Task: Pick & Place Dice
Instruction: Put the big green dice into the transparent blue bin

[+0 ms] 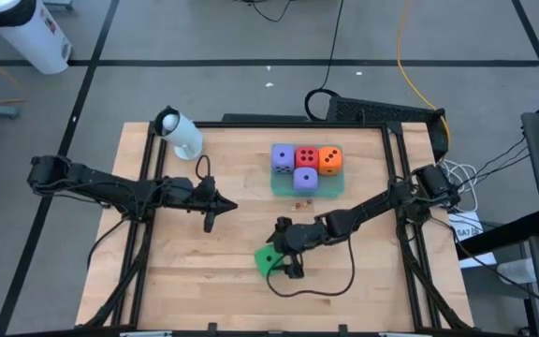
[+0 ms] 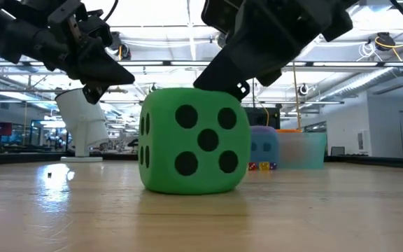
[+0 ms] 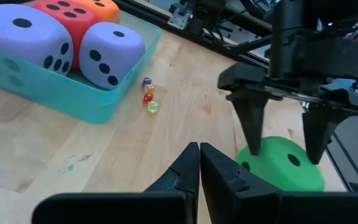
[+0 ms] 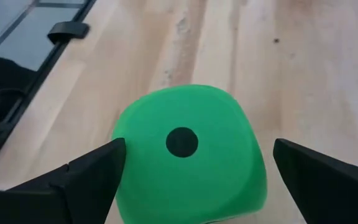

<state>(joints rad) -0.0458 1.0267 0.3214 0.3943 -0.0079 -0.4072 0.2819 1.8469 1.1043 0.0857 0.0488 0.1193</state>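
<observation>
**Green die on the table under wide-open right gripper**

High view: the right gripper [image 1: 289, 257] partly covers the green die [image 1: 267, 260], so only part of the cube shows on the bare wooden table [image 1: 204, 271]. Farther back, the translucent green tray [image 1: 330, 186] holds two purple dice [image 1: 283, 157], a red die [image 1: 308, 156] and an orange die [image 1: 330, 160]; the tray's floor shows around them. A few tiny beads [image 1: 302, 200] lie just in front of it, too small to make out. A white cylinder [image 1: 180, 134] stands near the far left corner. The left gripper [image 1: 211, 208] waits over the table's left-centre, fingers shut and empty.

Low view: the green die fills the middle, soft-edged, with dark round pips, resting flat on the wood. The right arm's dark body hangs right above it, with a fingertip in sight at the die's top edge. Behind, the tray and dice are blurred; beyond is a large room with ceiling lights.

Left wrist view: its own fingers [image 3: 191, 168] are pressed together. The right gripper's two fingers stand either side of the green die; whether they touch it is unclear.

Right wrist view: the die's one-pip face lies between the spread fingers [image 4: 92, 168], with a clear gap only on the right side, nothing gripped.
</observation>
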